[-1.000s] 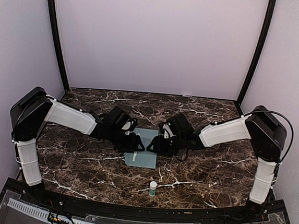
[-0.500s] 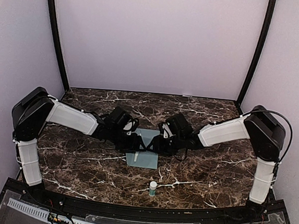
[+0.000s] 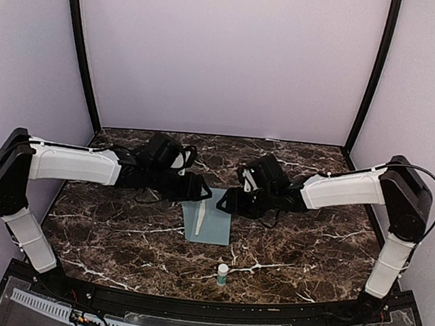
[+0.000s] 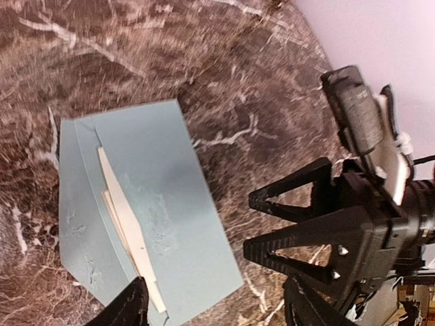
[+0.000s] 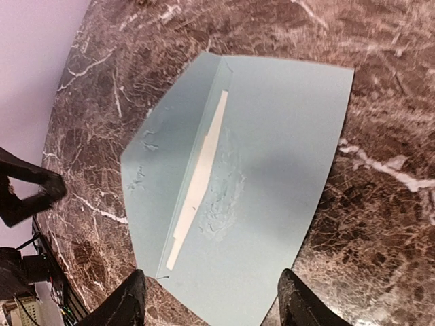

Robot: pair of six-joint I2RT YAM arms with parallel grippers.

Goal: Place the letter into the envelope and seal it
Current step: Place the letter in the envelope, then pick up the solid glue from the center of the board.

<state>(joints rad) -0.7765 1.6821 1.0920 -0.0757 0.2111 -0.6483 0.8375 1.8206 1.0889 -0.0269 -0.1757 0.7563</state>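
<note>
Two sets of jaws spread and empty, left tool (image 3: 202, 191), right tool (image 3: 226, 202), envelope (image 3: 211, 223) flat just beneath, between them.

Dark marble table (image 3: 119, 238), lilac walls (image 3: 227, 57)

Passage to the envelope (image 3: 207, 225) from above is narrowed by the left gripper (image 3: 205, 194) and right gripper (image 3: 221, 204), held close together over its far end. Its near end is uncovered; the glue stick (image 3: 223, 273) is set apart, nearer the bases.

At table (image 3: 309, 247) ctr, letter (image 3: 198, 224) in envelope (image 3: 214, 218); glue stick (image 3: 222, 273) in front, toward near edge.
</note>
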